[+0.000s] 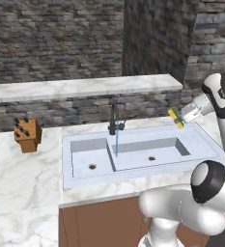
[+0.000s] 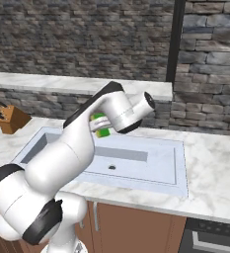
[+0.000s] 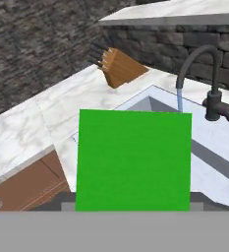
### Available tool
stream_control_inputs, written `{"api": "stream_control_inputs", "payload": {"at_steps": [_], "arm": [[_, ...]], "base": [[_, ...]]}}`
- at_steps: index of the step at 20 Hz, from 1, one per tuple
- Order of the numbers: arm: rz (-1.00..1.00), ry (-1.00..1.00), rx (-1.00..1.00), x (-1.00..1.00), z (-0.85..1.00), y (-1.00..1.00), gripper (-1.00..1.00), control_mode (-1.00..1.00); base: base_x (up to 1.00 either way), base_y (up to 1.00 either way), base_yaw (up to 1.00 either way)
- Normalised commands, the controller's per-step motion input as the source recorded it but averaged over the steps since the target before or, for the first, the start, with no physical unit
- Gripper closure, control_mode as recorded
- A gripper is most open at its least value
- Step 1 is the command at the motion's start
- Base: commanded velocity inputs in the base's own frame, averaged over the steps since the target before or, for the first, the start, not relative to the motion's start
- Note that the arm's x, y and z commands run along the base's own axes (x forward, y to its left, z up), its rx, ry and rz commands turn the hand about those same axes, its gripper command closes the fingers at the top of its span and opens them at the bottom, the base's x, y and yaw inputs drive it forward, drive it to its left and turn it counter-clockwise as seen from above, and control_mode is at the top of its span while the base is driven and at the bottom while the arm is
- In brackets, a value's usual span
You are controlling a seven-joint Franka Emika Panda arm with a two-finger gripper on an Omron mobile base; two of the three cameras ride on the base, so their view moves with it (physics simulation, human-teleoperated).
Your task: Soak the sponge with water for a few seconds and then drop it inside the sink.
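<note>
arm: glossy white rounded links | joints: dark bands | markings: apparently plain

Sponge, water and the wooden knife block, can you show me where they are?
sponge (image 3: 133, 160): hand view, middle of its green face.
water (image 1: 116, 143): left base view, midway down the stream.
knife block (image 1: 29, 136): left base view, front of the wood.

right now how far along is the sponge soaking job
Done: the tool is shut on the sponge, lifted above the sink's right end, and the water is running. In hand: carrying it. Left: hold it under the stream, then drop it into the sink.
</note>
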Motion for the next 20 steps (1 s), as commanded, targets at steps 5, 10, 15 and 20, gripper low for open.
{"api": "stream_control_inputs", "payload": {"at_steps": [5, 10, 15, 20], "arm": [[0.12, 0.00, -0.03, 0.00, -0.23, 0.15, 1.00, -1.00], [0.06, 0.00, 0.00, 0.00, -0.26, 0.00, 1.00, -1.00], [0.03, 0.00, -0.01, 0.00, -0.26, 0.00, 1.00, -1.00], [0.00, 0.00, -0.05, 0.01, -0.30, 0.00, 1.00, -1.00]], "base": [[0.00, 0.00, 0.00], [0.00, 0.00, 0.00], [0.00, 0.00, 0.00], [0.00, 0.00, 0.00]]}}
